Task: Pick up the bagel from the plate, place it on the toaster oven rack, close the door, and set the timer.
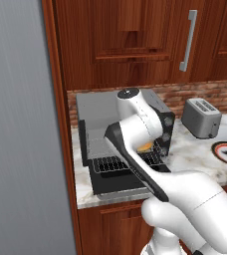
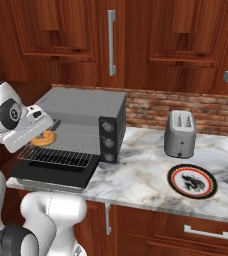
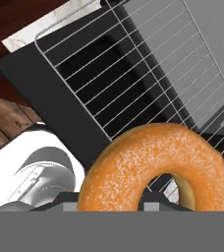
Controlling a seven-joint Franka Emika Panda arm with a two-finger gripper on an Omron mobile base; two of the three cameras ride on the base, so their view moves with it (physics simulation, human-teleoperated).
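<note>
Bagel (image 3: 155,167) in claw (image 2: 42,136), above rack (image 3: 133,74)

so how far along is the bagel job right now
Done: the bagel is off the plate, which sits bare on the counter. In hand: the gripper holds the bagel over the pulled-out toaster oven rack; whether it touches the wires cannot be told. Left: release it on the rack, shut the door, which lies folded down, and set the timer.

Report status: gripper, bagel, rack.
Gripper shut on bagel, above toaster oven rack. Rack pulled out over open door. Plate bare. Nothing in the way.
</note>
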